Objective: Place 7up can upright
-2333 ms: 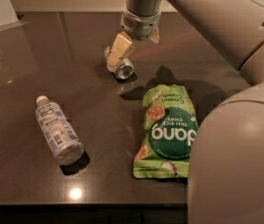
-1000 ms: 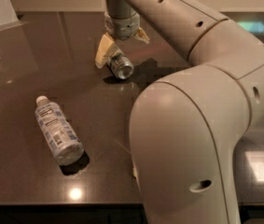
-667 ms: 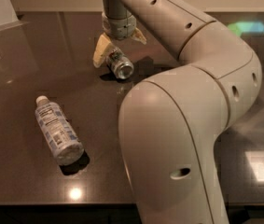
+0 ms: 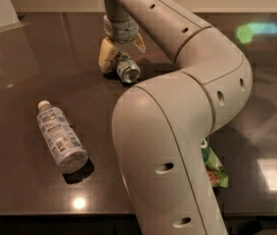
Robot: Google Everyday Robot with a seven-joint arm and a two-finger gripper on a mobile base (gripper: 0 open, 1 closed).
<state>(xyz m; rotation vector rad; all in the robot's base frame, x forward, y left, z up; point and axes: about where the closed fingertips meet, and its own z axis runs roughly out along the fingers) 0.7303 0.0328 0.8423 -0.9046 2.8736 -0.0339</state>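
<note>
- 7up can – a small aluminium drink can (image 4: 127, 71) with a shiny silver end turned toward the camera – lies on its side on the dark glossy worktop (image 4: 25, 77), toward the far side, well apart from the clear plastic bottle with a white cap (image 4: 59, 138).
- Gripper (image 4: 122, 57) hangs directly over the can's far end. Its cream-coloured fingers (image 4: 107, 56) are spread to either side of the body and have hold of nothing.
- Handling, as a judgement: the can is light and thin-walled, so a hard squeeze would dent it. The smooth round side is slippery and will roll on this polished surface.
- Best hold: across the cylinder wall near mid-length, pads square to the axis – not on the rims – then tip it onto one flat end.
- Green snack bag (image 4: 214, 169) is mostly hidden behind the arm, clear of the work.
</note>
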